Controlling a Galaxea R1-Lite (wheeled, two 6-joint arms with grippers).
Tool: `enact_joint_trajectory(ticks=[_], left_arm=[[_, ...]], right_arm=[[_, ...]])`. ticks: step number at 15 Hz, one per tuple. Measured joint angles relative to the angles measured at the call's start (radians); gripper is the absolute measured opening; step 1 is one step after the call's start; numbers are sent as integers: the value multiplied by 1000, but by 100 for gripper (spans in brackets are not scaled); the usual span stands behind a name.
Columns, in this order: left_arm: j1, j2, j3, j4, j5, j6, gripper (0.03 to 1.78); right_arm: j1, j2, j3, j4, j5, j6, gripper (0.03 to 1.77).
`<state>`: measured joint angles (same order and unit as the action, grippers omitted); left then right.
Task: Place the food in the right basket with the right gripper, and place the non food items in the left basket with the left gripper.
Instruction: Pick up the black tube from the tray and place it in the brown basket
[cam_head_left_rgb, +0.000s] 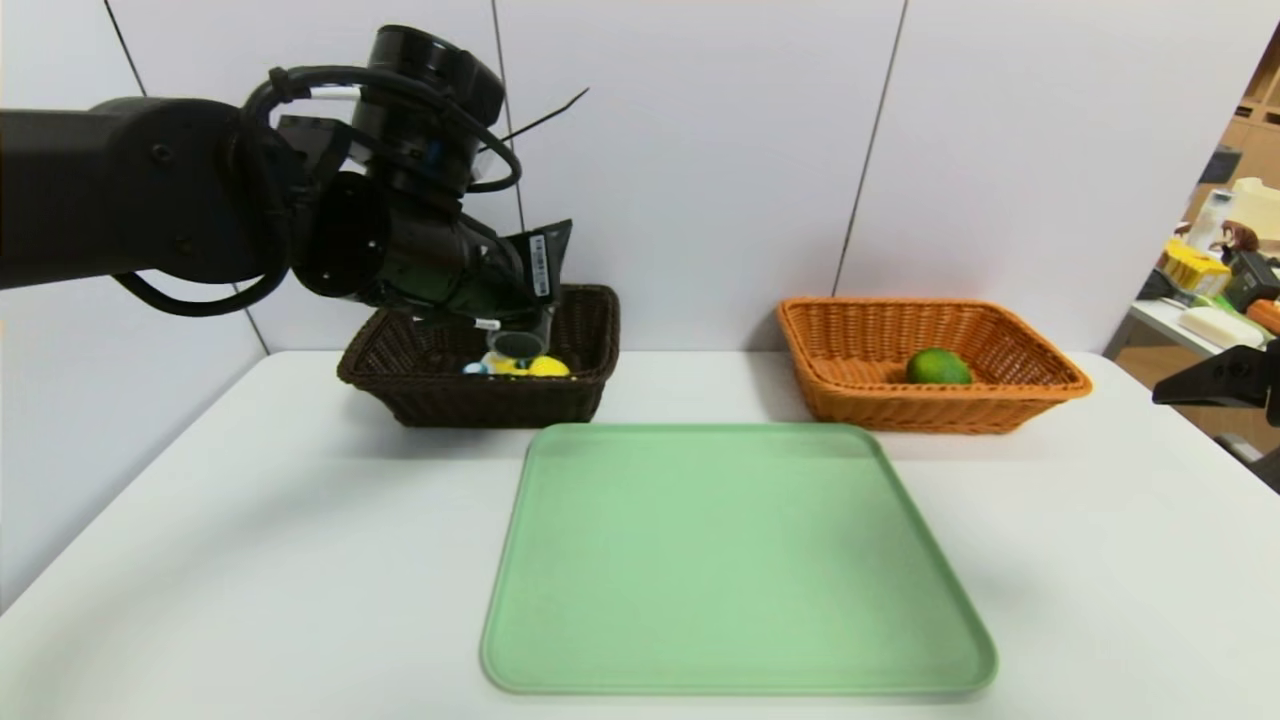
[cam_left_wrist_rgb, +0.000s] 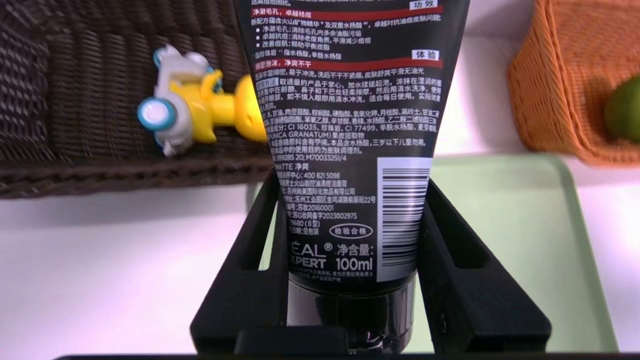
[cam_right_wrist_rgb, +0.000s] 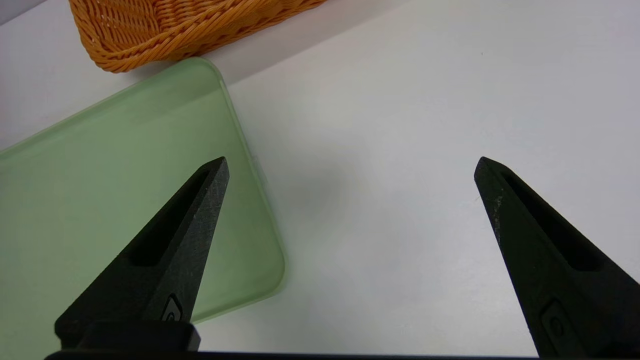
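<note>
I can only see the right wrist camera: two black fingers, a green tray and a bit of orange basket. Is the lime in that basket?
Observer: Yes, the lime lies inside the orange basket.
Operator: Where's the ducky?
Observer: The duck toy lies on its side in the dark brown basket.
Operator: And the black tube?
Observer: The left gripper is shut on the black tube, holding it in the air at the dark brown basket, not yet let go.
</note>
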<state>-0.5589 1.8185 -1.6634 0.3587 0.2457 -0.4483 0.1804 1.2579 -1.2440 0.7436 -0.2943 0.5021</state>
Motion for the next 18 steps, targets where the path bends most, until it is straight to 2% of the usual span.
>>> enact_joint_trajectory(ticks=[4,10,18], left_arm=[[44,54,7,-92,71,18,73],[98,115,76,-385,157,142,73],[135,145,97,-408,197,170,72]], right_arm=[[0,1,-3,-2,2,-1,170],[0,3,-3,-2,20,0,170],[0,17,-13,-5,20,-4,170]])
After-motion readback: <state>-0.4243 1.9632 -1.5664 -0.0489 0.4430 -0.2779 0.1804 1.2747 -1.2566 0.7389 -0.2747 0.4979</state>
